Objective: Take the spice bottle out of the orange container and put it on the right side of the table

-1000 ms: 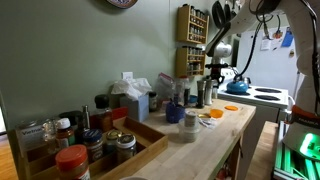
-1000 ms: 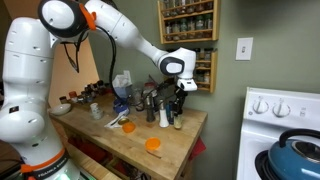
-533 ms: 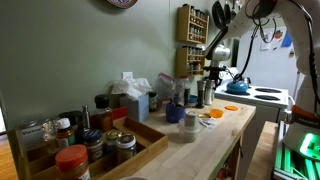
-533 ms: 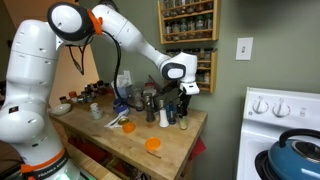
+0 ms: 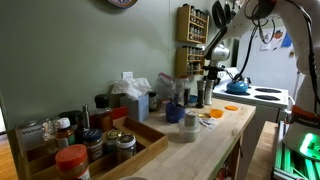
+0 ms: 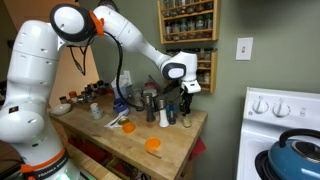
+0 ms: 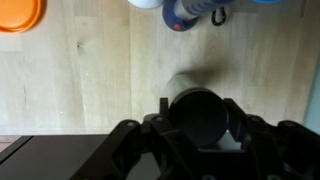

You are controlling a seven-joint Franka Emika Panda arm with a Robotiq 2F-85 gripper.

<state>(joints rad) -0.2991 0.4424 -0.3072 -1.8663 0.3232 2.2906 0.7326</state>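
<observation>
The gripper (image 7: pixel 198 100) is clenched on the spice bottle (image 7: pixel 200 118), one finger pressed to each side of its dark round cap, which the wrist view shows from straight above. Whether the bottle's base touches the wood or hangs just over it cannot be told. In an exterior view the gripper (image 6: pixel 183 96) points down with the pale bottle (image 6: pixel 184 114) below it, close to the end of the table (image 6: pixel 172 152) that adjoins the stove (image 6: pixel 282 112), toward the wall-side edge. The orange container (image 6: pixel 152 145) sits apart from the bottle, close to the front edge; in the wrist view it is only a cropped arc (image 7: pixel 18 12) in the upper corner. A cluster of jars and cups (image 6: pixel 150 103) stands just beside the bottle, and a wall-mounted spice rack (image 6: pixel 190 30) hangs above.
</observation>
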